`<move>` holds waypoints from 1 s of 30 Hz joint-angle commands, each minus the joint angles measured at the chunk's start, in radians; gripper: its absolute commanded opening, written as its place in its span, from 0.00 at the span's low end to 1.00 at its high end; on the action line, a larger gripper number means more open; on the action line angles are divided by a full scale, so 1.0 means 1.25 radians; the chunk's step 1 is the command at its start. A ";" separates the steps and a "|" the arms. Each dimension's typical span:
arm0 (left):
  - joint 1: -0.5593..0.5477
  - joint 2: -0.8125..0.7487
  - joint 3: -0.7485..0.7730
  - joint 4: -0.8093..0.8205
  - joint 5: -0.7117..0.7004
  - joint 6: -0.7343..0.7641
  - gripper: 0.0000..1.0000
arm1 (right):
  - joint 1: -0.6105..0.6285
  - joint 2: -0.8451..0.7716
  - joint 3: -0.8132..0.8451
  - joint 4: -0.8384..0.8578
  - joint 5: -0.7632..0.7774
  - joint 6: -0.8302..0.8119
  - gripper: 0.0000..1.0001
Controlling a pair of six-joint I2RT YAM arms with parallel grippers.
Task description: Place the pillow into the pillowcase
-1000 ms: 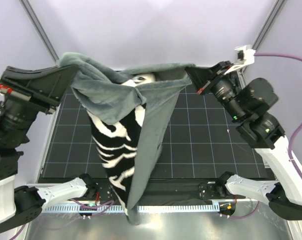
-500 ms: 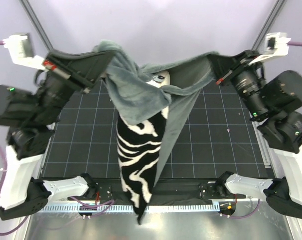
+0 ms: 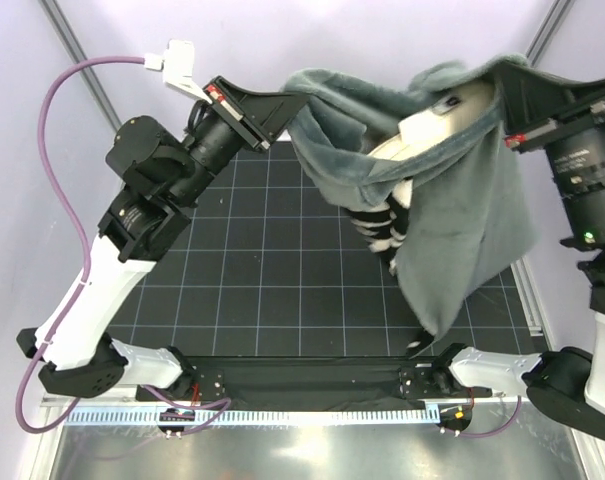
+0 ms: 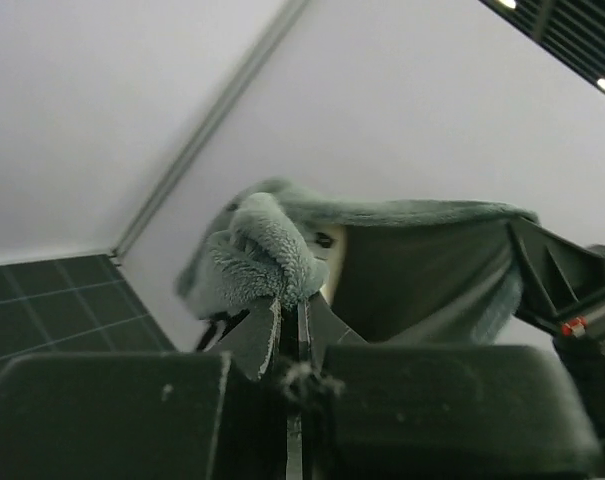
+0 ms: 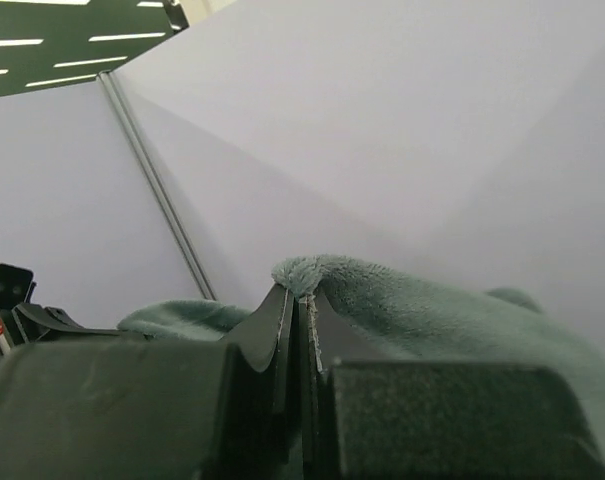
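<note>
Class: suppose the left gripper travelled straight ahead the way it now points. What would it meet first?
The left gripper is shut on the pillowcase edge, so grey plush comes first; beyond it probably the cream pillow, though depth is unclear.

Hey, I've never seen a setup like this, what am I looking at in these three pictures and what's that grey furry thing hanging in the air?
These are two robot arms bolted at the near edge of a table with a black grid mat. The wide picture comes from a fixed camera above and behind them. The other two come from small cameras on each wrist, looking along the fingers.

The grey furry thing is the pillowcase, plush grey at the rim with zebra stripes showing below it. The left end effector is shut on one edge of it and the right end effector is shut on the opposite edge, so it hangs between them above the table. The cream pillow peeks out of the opening at the top.
</note>
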 commanded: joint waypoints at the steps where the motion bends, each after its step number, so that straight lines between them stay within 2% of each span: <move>1: 0.029 -0.092 0.034 0.021 -0.195 0.025 0.00 | 0.001 0.048 -0.054 0.150 -0.087 0.047 0.04; 3: 0.047 -0.129 0.031 -0.012 -0.312 0.048 0.00 | 0.001 0.072 -0.113 0.191 -0.124 0.083 0.04; 6: 0.049 -0.155 0.051 -0.035 -0.445 0.123 0.01 | 0.001 0.158 -0.115 0.223 -0.190 0.131 0.04; 10: 0.049 -0.173 0.079 0.069 -0.552 0.375 0.00 | 0.001 0.321 -0.028 0.273 -0.334 0.274 0.04; 11: 0.050 -0.173 0.090 0.121 -0.559 0.490 0.00 | 0.002 0.358 0.039 0.286 -0.374 0.301 0.04; 12: 0.049 -0.167 0.131 0.139 -0.546 0.536 0.01 | 0.004 0.392 0.076 0.323 -0.435 0.336 0.04; 14: 0.049 -0.148 0.187 0.158 -0.526 0.617 0.01 | 0.002 0.494 0.191 0.356 -0.469 0.414 0.04; 16: 0.050 -0.093 0.293 0.145 -0.476 0.618 0.00 | 0.000 0.551 0.266 0.375 -0.462 0.435 0.04; 18: 0.050 -0.053 0.314 0.133 -0.385 0.576 0.01 | -0.015 0.551 0.255 0.404 -0.450 0.451 0.04; 20: 0.046 -0.029 0.309 0.155 -0.342 0.538 0.01 | -0.072 0.518 0.164 0.462 -0.492 0.538 0.04; 21: 0.046 0.005 0.321 0.114 -0.309 0.486 0.01 | -0.119 0.504 0.123 0.512 -0.527 0.574 0.04; 23: 0.046 0.019 0.274 0.100 -0.259 0.424 0.01 | -0.153 0.441 -0.035 0.581 -0.564 0.609 0.04; 24: 0.046 0.016 0.172 0.113 -0.195 0.368 0.01 | -0.180 0.385 -0.163 0.601 -0.579 0.608 0.04; 25: 0.046 0.013 0.114 0.129 -0.175 0.331 0.01 | -0.195 0.384 -0.234 0.613 -0.583 0.605 0.04; 26: 0.040 0.009 0.040 0.161 -0.156 0.304 0.00 | -0.211 0.326 -0.305 0.648 -0.585 0.600 0.04; 27: 0.033 0.006 -0.028 0.194 -0.149 0.263 0.00 | -0.227 0.298 -0.376 0.674 -0.591 0.600 0.04; 28: 0.022 0.003 -0.093 0.277 -0.160 0.256 0.00 | -0.244 0.274 -0.515 0.702 -0.595 0.602 0.04; 29: -0.009 0.006 -0.229 0.319 -0.172 0.251 0.00 | -0.287 0.229 -0.580 0.754 -0.612 0.608 0.04; 30: -0.022 0.012 -0.281 0.355 -0.186 0.243 0.01 | -0.307 0.211 -0.639 0.775 -0.625 0.616 0.06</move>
